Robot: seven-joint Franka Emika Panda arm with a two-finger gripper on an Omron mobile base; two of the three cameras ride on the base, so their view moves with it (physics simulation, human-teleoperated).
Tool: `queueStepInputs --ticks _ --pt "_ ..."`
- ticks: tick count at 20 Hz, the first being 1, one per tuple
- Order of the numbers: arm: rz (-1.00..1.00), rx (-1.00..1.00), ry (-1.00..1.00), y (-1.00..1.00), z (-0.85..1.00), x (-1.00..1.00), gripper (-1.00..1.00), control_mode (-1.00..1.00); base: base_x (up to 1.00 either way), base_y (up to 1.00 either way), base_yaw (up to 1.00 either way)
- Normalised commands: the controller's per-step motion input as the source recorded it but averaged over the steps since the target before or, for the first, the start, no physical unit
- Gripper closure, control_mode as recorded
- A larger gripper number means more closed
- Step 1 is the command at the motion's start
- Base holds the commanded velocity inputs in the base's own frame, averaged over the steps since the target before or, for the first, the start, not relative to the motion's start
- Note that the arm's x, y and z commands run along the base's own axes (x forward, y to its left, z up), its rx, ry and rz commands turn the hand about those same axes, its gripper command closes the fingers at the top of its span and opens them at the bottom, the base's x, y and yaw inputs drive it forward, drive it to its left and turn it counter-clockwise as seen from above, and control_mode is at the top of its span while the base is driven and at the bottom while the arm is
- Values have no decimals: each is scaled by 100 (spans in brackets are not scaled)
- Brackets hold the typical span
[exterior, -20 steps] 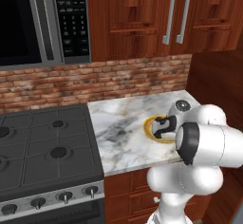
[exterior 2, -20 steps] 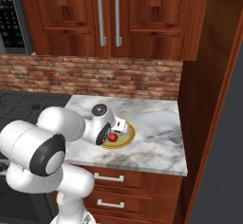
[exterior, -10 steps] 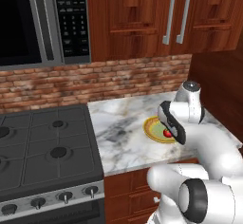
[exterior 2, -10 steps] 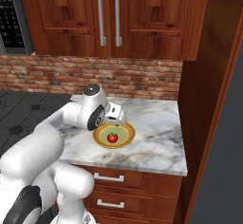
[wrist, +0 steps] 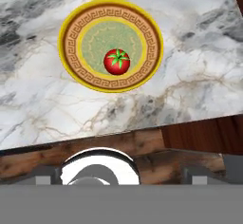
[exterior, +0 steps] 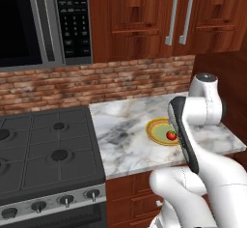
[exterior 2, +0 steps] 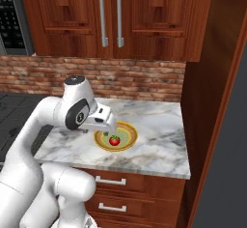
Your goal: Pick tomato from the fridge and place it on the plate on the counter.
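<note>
The tomato (wrist: 116,61) lies loose on the pale green centre of the plate (wrist: 71,61), red with a green stem top. The plate rests on the marbled counter (wrist: 194,71). The right base view shows my gripper (exterior 2: 107,124) hovering above and just left of the plate (exterior 2: 126,144) and the tomato (exterior 2: 114,140), clear of both. It is open with nothing between its fingers. From the left base view my forearm crosses in front of the plate (exterior: 157,131), and the tomato (exterior: 171,135) peeks out beside it. A tall grey surface (exterior 2: 229,145) at the far right looks like the fridge's outside.
A black gas stovetop (exterior: 43,149) adjoins the counter (exterior: 125,125) on the left, under a microwave (exterior: 34,24). Wooden cabinets (exterior 2: 111,19) hang above a brick backsplash (exterior 2: 135,79). A tall wooden panel (exterior 2: 207,92) bounds the counter on the right; drawers (exterior 2: 120,188) sit below.
The hand has lifted up and back from the plate, leaving the tomato lying on it. The arm has swung higher over the counter.
</note>
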Motion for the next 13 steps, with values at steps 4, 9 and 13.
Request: queueStepInputs --ticks 4,9,13 --pt "0 0 26 70 80 -37 -100 -100 0 0 0" --pt "-1 3 6 59 29 -32 -100 -100 0 0 0" --pt "-6 14 -4 6 -1 -23 -100 -100 0 0 0"
